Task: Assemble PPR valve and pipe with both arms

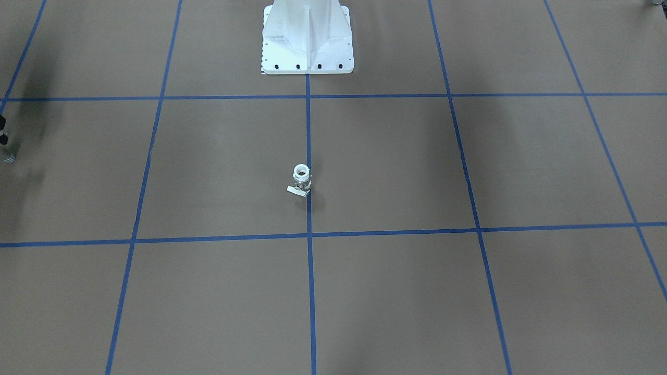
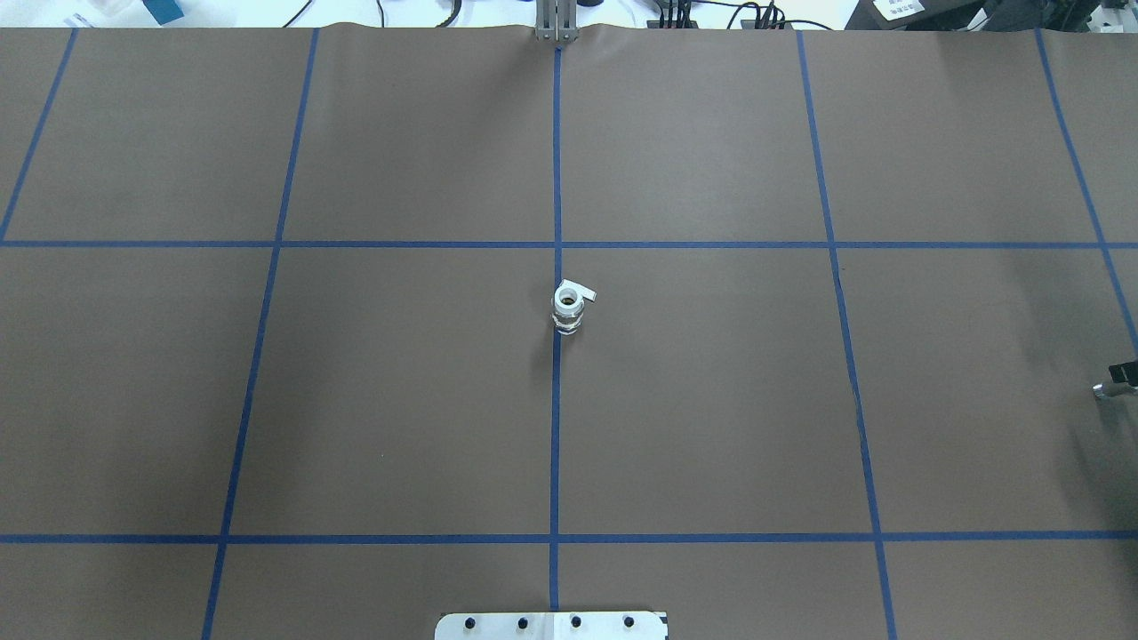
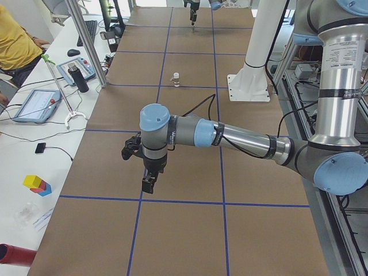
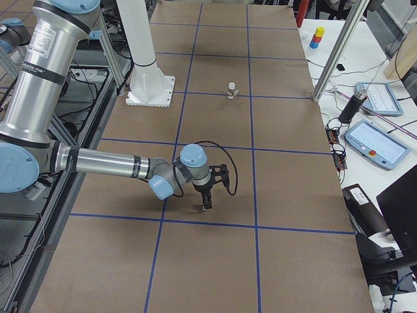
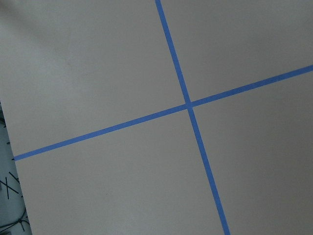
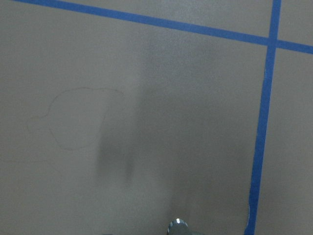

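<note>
The PPR valve (image 2: 569, 308) stands upright and unheld on the blue tape line (image 2: 556, 427), so a pipe pushed in off-axis would likely topple it unless the left gripper (image 3: 148, 183), well off to the valve's left, steadies it (how its jaws stand, I cannot tell). The right gripper (image 2: 1122, 372), far to the valve's right, appears clamped on the pipe (image 2: 1103, 389), a short, smooth grey metallic stub that could slip. The valve has a round white plastic collar, a brassy-silver middle and a flat handle tab.
</note>
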`<state>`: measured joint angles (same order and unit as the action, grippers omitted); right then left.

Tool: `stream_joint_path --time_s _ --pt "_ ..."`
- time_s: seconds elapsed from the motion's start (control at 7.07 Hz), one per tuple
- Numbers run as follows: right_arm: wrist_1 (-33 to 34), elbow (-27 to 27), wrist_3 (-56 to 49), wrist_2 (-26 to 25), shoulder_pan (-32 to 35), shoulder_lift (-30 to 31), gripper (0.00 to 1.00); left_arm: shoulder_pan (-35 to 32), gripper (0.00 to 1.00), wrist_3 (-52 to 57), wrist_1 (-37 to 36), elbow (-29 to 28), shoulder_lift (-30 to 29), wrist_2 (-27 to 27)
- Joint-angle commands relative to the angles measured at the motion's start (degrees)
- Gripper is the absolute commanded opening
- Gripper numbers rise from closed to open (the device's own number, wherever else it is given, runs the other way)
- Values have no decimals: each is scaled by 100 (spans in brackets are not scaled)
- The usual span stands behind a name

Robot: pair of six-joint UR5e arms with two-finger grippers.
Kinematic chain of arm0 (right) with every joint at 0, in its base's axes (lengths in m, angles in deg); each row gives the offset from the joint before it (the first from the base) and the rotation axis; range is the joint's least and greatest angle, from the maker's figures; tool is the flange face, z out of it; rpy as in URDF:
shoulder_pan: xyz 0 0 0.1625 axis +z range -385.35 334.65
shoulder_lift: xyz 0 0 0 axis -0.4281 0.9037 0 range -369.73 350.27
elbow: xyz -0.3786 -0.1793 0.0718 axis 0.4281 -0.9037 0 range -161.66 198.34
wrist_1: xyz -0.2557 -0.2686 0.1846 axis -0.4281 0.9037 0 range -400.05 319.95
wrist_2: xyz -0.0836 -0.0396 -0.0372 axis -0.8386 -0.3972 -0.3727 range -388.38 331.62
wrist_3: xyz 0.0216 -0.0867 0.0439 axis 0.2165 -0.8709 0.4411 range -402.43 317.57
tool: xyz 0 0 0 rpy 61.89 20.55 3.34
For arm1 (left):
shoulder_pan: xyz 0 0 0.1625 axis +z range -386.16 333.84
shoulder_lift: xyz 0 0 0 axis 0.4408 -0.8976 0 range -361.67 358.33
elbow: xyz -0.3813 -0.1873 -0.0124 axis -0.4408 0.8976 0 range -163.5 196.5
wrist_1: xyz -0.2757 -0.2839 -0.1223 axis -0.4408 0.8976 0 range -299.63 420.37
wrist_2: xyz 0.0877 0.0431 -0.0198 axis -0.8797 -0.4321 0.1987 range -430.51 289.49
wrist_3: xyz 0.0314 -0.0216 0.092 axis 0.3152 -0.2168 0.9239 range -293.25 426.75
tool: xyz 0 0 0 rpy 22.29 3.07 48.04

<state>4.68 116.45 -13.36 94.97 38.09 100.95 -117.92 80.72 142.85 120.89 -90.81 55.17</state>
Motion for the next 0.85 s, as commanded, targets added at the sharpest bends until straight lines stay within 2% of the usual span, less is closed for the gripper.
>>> stream_joint_path --time_s 0.0,0.14,0.71 --pt "-78 -37 -24 -13 -112 147 66 0 100 0 5 -16 -7 0" --pt "-78 -37 -42 -48 -121 156 59 0 100 0 5 -7 -7 -9" --pt "-43 -116 -33 -259 -288 60 59 0 100 0 5 -16 2 0"
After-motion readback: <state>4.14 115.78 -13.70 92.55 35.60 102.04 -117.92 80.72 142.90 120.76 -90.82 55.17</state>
